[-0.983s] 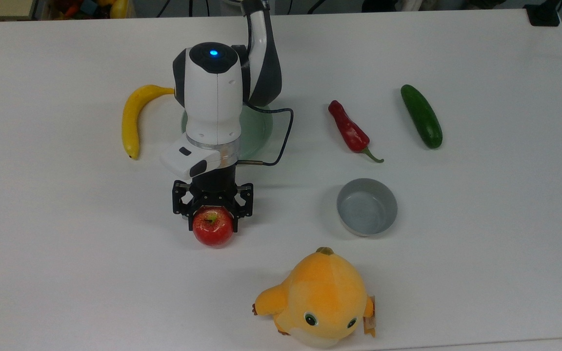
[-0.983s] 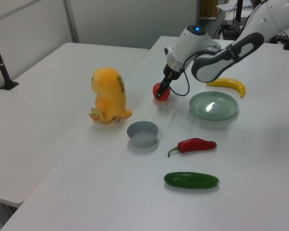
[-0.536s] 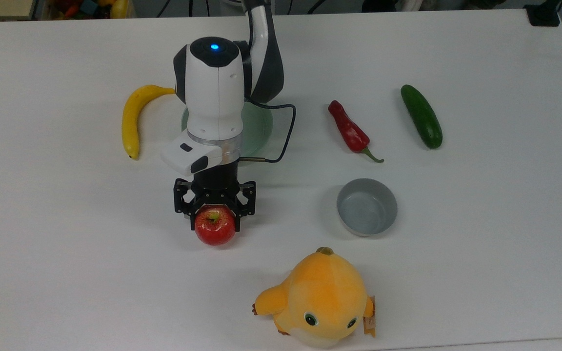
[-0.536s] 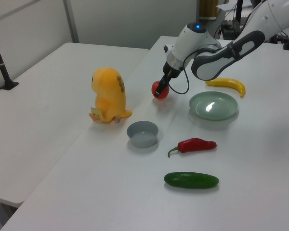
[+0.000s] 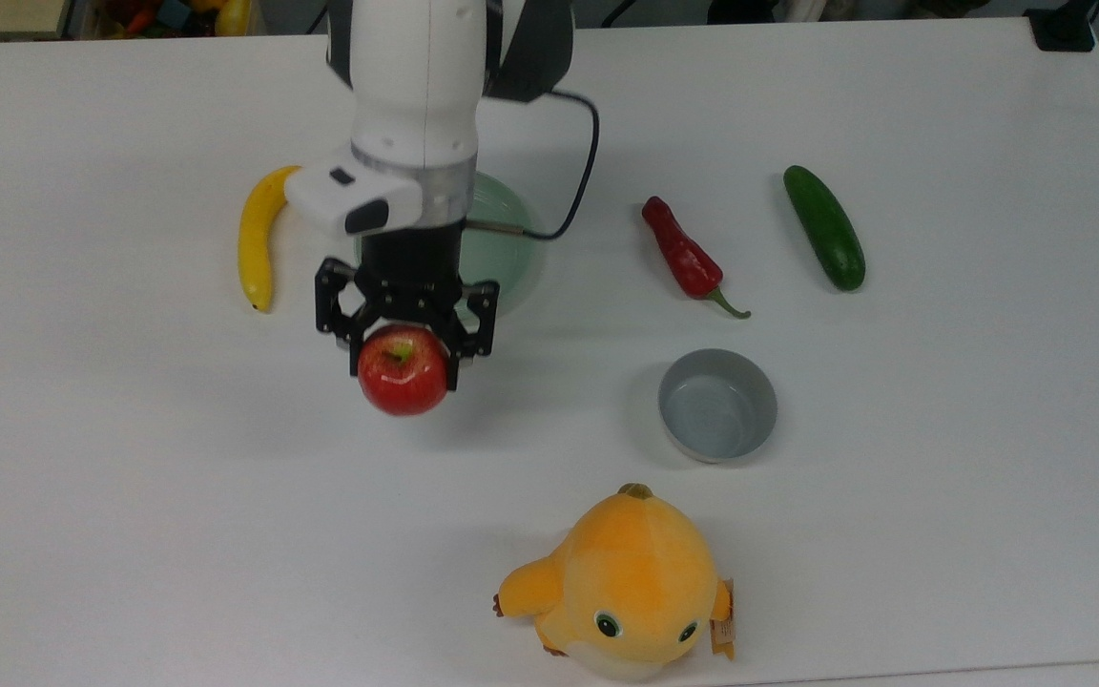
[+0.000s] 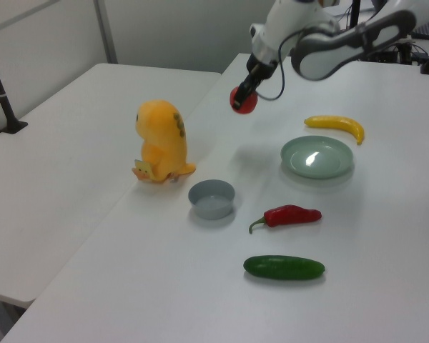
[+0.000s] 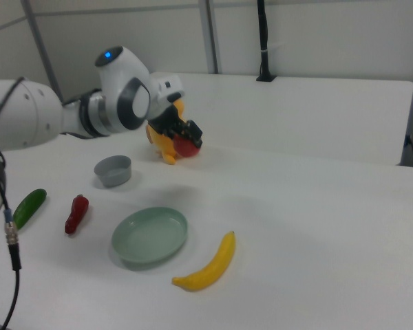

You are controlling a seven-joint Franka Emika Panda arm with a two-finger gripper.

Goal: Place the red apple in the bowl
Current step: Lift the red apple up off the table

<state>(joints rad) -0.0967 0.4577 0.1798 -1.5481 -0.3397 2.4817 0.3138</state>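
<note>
Holding red apple [image 5: 403, 372] stem-up.

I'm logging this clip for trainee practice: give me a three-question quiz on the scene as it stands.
1. True or false: the apple rests on the table.
2. What is the gripper shut on: A banana, B apple, C cucumber?
3. What lies inside the bowl?

Key: 1 false, it hangs in the air above its shadow in the left view; 2 B; 3 nothing.
</note>
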